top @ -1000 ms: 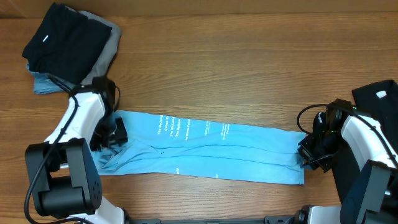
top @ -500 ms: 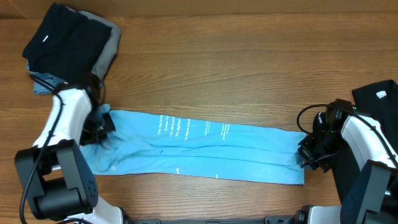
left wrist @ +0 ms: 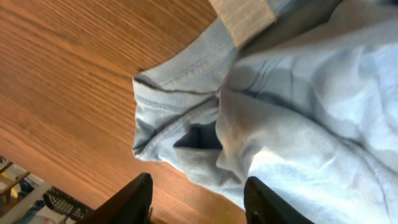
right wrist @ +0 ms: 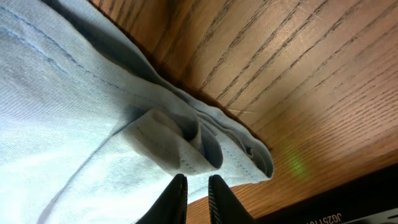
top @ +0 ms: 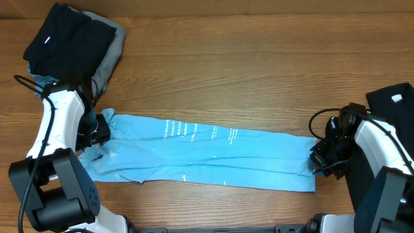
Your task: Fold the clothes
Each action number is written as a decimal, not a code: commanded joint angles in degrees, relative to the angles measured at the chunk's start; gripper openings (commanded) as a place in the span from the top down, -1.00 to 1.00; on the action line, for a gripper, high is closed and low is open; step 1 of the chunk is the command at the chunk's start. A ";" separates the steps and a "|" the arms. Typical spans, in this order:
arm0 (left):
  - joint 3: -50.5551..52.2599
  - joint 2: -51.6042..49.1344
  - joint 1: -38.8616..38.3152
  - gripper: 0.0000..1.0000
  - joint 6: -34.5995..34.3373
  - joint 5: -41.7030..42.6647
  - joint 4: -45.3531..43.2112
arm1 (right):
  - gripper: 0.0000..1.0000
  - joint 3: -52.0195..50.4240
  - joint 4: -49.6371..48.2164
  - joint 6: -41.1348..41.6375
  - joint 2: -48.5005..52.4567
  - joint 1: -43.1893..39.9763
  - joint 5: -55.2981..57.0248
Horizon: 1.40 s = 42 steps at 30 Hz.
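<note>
Closest in, my left gripper [left wrist: 198, 185] has its jaws standing apart with nothing between them. It hovers just over the bunched collar end of the light blue T-shirt [top: 213, 155], at nine o'clock on the table [top: 226, 71]. Over at three o'clock my right gripper [right wrist: 197, 182] is drawn narrow, and I read it as holding nothing, just over the hem. The shirt lies folded into a long strip across the near middle of the table. Its long axis runs nine to three, dipping a touch toward four, with the collar at the left and the hem at the right. The white lettering [top: 178, 131] faces up, left of centre. This is thin, limp knit — light, no stiffness, and it will sag and wrinkle wherever it isn't held. I'd take it by the ribbed collar seam beside the pale label [left wrist: 242, 15] and by the doubled hem, where the cloth is thickest. Farther back, at ten o'clock, a black garment [top: 61, 42] sits folded on a grey piece [top: 113, 52], a little apart from the strip.
</note>
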State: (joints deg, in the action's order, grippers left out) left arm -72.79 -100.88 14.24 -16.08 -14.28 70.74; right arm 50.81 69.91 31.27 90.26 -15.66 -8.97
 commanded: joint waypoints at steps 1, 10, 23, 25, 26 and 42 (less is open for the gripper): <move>-0.92 1.42 -0.07 -0.01 2.01 2.99 0.20 | 0.68 -0.17 -0.44 -0.15 -1.27 -0.17 0.33; -0.92 8.15 -0.07 0.06 3.91 6.86 2.12 | 0.68 -0.17 -1.07 -0.20 -1.27 -0.17 -0.50; -0.92 40.48 -0.04 -0.46 4.57 9.44 4.42 | 0.62 -0.15 -10.38 -12.15 -11.21 -0.15 -28.94; -0.92 44.30 -0.04 -0.71 4.50 9.42 4.46 | 0.56 -0.15 -11.80 -12.87 -15.23 -0.15 -33.48; -0.92 46.29 -0.04 -0.75 4.52 9.42 4.55 | 0.52 -0.15 -12.61 -13.64 -17.55 -0.15 -35.93; -0.92 52.15 -0.04 -1.00 4.55 9.49 5.42 | -0.27 -0.17 -15.02 -13.73 -32.28 -0.11 -38.21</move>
State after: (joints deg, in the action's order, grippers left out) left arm -73.03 -48.88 14.24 -11.84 -5.50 76.16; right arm 50.46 54.87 17.98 58.24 -15.70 -46.15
